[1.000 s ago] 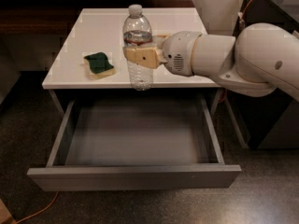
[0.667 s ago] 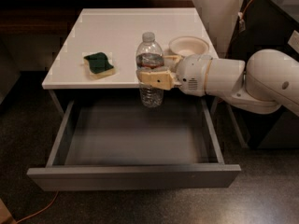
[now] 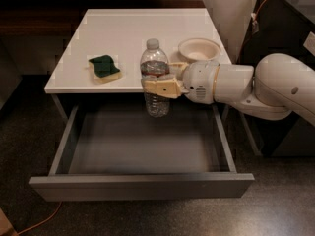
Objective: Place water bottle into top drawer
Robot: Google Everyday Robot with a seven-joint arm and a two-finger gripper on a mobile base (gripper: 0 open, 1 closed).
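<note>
The water bottle (image 3: 155, 65), clear with a white cap and ribbed body, is held upright in my gripper (image 3: 158, 84). The tan fingers (image 3: 160, 88) are shut around its middle. The bottle hangs above the back of the open top drawer (image 3: 142, 185), just in front of the white tabletop's front edge. The drawer is pulled out wide, its shallow grey interior (image 3: 142, 141) holds nothing. My white arm (image 3: 246, 87) reaches in from the right.
A green and yellow sponge (image 3: 104, 67) lies on the white tabletop (image 3: 133, 33) at the left. A cream bowl (image 3: 199, 49) sits on the tabletop behind my wrist. An orange cable (image 3: 39, 222) runs on the dark floor at front left.
My gripper has carried the bottle forward, off the tabletop, and lower, so that it now hangs over the back of the open drawer. The bowl has come into view behind my wrist.
</note>
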